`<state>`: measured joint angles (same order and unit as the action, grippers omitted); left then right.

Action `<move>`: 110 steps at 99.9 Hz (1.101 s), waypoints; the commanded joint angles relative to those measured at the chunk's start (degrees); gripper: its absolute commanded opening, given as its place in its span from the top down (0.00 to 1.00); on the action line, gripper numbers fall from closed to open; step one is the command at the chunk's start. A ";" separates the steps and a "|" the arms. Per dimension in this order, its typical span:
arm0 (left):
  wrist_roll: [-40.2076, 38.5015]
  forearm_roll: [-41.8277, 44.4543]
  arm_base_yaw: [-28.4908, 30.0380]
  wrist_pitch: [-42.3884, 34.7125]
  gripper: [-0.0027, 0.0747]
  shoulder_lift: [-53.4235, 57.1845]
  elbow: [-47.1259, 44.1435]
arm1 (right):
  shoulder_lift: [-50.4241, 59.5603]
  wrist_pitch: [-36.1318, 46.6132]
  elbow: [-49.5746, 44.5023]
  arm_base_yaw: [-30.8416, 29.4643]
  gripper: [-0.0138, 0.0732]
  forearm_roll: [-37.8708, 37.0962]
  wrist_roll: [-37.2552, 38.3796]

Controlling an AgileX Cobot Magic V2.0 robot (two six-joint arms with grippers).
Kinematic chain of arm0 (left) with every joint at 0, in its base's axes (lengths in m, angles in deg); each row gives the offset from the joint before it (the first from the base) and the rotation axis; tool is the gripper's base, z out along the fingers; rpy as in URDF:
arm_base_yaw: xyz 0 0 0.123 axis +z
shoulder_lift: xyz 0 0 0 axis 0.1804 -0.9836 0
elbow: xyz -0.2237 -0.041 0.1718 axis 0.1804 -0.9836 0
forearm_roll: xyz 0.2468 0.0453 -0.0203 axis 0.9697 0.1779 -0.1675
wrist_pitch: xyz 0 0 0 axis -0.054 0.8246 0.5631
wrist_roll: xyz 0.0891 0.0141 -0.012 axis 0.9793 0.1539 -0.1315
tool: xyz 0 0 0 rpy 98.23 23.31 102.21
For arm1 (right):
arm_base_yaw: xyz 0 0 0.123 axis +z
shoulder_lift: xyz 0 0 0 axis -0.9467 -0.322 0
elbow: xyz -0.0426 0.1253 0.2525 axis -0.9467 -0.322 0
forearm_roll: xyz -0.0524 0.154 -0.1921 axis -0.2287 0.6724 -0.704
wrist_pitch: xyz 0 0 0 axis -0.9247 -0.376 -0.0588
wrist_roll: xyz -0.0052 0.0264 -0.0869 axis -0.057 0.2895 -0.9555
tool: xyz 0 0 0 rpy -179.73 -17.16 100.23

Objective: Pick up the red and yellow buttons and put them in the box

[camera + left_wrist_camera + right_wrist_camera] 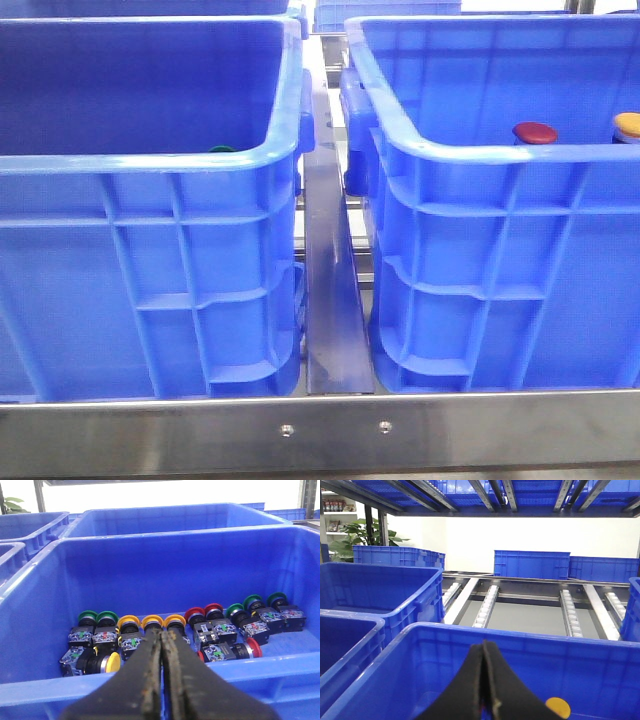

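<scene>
Along the floor of the box (pixel 30 645), lower half of the left wrist view, lie red buttons (pixel 215 612) and yellow buttons (pixel 129 624) among green buttons (pixel 88 616) — small, light, rigid, with glossy caps likely slippery, so best pinched across the blocky body. Left hand (pixel 162 645) hovers above the near rim, shut and empty; right hand (pixel 485 680) likewise shut, holding nothing visible — over another crate (pixel 600 652).

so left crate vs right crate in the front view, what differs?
The left crate shows only a green cap peeking over its near rim; the right crate shows a red cap and a yellow cap. The crates sit about equally near the camera. Both are bright blue with ribbed walls and thick rims.
</scene>
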<state>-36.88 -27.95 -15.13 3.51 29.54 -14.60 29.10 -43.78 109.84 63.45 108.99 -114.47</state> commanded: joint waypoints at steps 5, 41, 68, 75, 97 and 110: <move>0.00 -0.54 0.22 -4.72 0.99 1.78 -1.03 | -0.16 -1.63 1.50 -0.07 0.92 4.47 0.00; 0.00 -0.54 0.22 -4.72 0.99 1.78 -1.03 | -0.16 -1.63 1.50 -0.07 0.92 4.47 0.00; 0.00 -0.54 0.22 -4.72 0.99 1.78 -1.03 | -0.16 -1.04 1.50 -0.07 0.92 4.47 -0.06; 0.00 -0.54 0.22 -4.72 0.99 1.78 -1.03 | -0.16 -0.77 1.50 -0.12 0.92 4.47 -0.06; 0.00 -0.54 0.22 -4.72 0.99 1.78 -1.03 | -0.04 -3.04 1.50 -0.12 0.92 -5.82 7.43; 0.00 -0.54 0.22 -4.72 0.99 1.78 -1.03 | 0.95 -2.97 1.50 -0.12 0.92 -23.44 24.26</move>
<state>-36.88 -27.95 -15.13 3.45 29.54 -14.60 29.71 -45.54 109.84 63.45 95.36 -100.68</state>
